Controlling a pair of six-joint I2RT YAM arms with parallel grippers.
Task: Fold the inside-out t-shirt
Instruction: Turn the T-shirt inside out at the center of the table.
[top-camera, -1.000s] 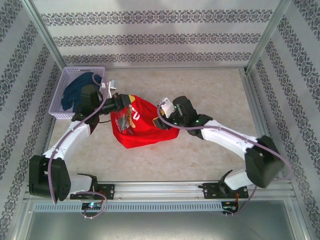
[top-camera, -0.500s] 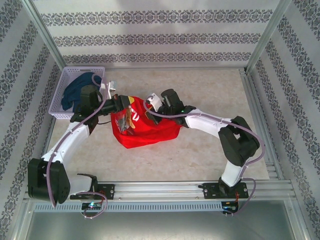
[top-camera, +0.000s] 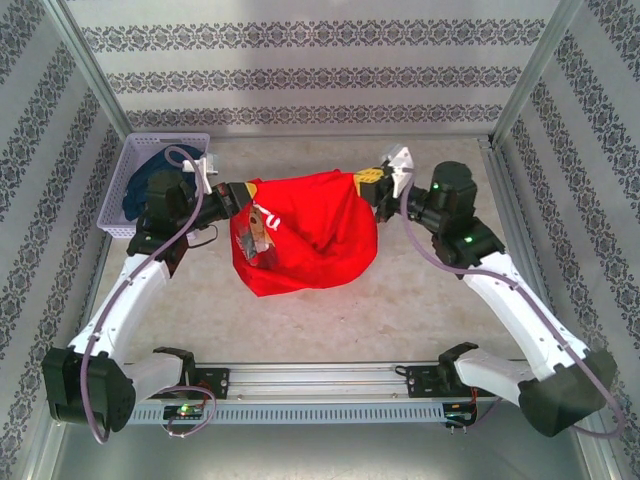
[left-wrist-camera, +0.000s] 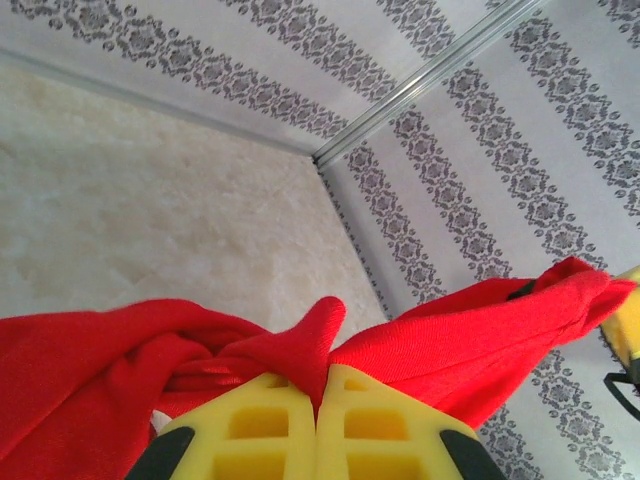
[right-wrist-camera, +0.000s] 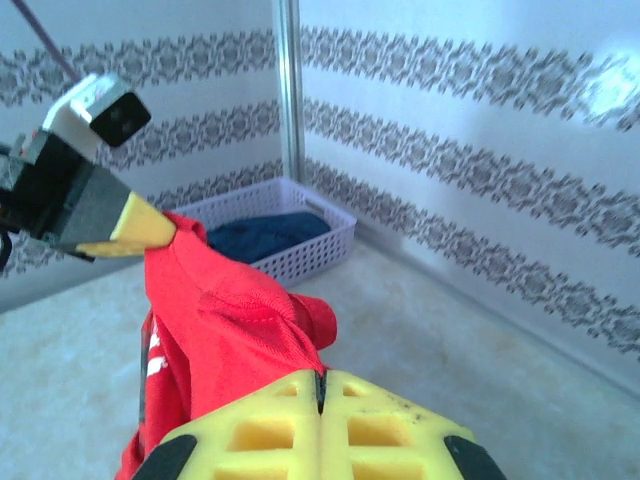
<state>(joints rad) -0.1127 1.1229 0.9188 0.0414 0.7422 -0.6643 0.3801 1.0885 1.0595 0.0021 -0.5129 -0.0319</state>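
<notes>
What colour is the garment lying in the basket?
Dark navy blue. The garment in the basket shows best in the right wrist view.

- Bright red t-shirt (top-camera: 310, 235): soft matt cloth, fine weave.
- Right hand (right-wrist-camera: 322, 380): yellow matt moulded plastic fingers (right-wrist-camera: 390, 425).
- Lilac lattice basket (top-camera: 117, 190): smooth plastic.
- Beige table (top-camera: 430, 290): mottled, matt.

Both arms stretch forward from their bases, elbows bowed outward, wrists turned in. The left pincer (top-camera: 240, 192) and right pincer (top-camera: 368, 180) face each other well apart, jaws pressed together, each pinching the inside-out t-shirt (top-camera: 310, 230).
</notes>
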